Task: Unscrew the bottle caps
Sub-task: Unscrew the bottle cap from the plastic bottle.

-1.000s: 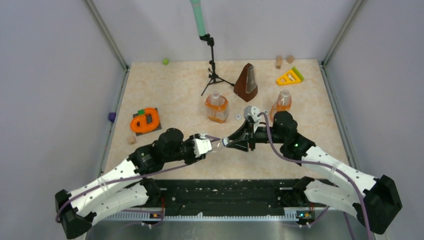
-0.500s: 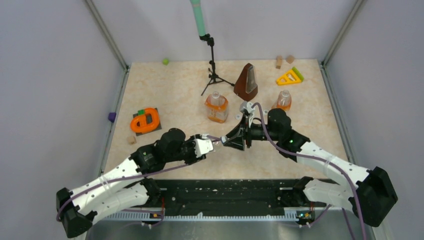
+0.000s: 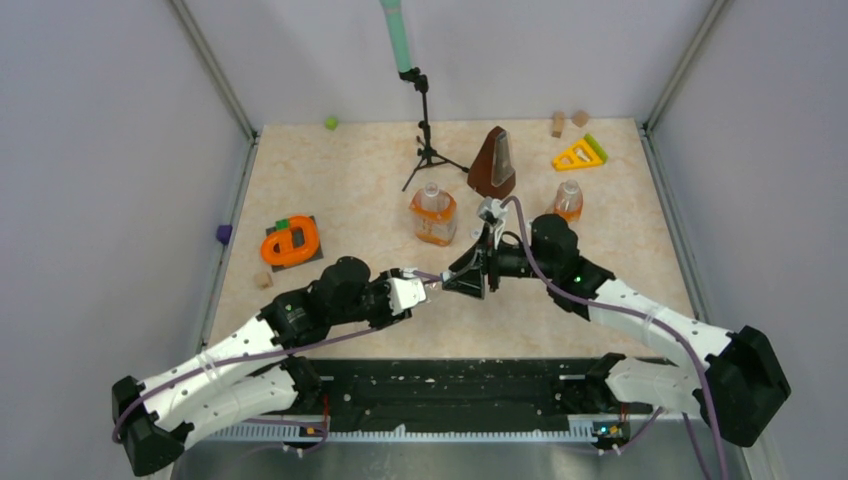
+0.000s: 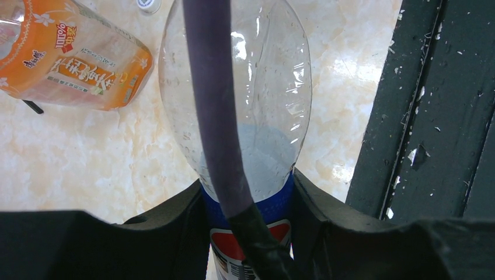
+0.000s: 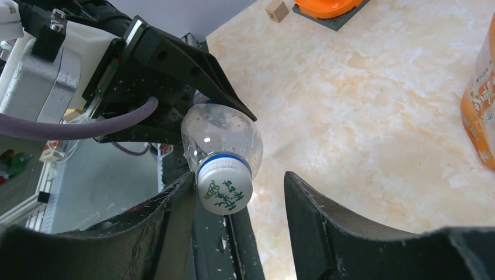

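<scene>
Clear plastic with a blue label: the clear bottle (image 4: 274,105) is clamped round its labelled body by the left gripper (image 4: 246,184). It is held off the table (image 5: 379,116), lying roughly level, with its neck aimed at the other arm. Reading: 1 arm fixes the body so it cannot spin while the other works the top.

The white cap (image 5: 225,189) sits on the neck; whether it is loosened cannot be told. The right gripper (image 5: 238,181) straddles it with jaws parted. 1 finger (image 5: 175,221) lies against or just beside the cap, the other stands apart. It has no hold on the cap. Judgement: the jaws must close on the cap before any turn is possible.

The other 2, the squat orange bottle (image 3: 433,217) and the slim orange bottle (image 3: 567,200), stand upright further back, apart from both arms.
</scene>
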You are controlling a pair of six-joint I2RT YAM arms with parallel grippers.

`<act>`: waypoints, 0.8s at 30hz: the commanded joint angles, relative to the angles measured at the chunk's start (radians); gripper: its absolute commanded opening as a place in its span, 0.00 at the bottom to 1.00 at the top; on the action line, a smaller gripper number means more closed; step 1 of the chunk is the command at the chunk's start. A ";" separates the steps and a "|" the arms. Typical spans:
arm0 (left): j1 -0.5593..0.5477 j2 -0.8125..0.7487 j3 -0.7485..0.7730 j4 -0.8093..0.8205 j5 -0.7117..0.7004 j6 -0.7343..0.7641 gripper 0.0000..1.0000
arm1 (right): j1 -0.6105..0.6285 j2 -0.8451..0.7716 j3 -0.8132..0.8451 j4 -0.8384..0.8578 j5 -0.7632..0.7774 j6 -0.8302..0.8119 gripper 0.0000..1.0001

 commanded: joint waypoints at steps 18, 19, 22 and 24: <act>-0.016 -0.009 0.012 0.109 -0.310 -0.001 0.00 | 0.003 0.027 0.052 0.073 -0.007 0.064 0.30; -0.016 -0.010 0.012 0.110 -0.313 -0.006 0.00 | 0.003 0.026 0.049 0.073 -0.007 0.063 0.25; -0.016 -0.015 0.011 0.126 -0.320 -0.014 0.00 | 0.003 0.032 0.045 0.064 -0.035 0.056 0.20; -0.015 -0.016 0.009 0.134 -0.313 -0.015 0.00 | 0.003 0.032 0.040 0.074 -0.040 0.067 0.24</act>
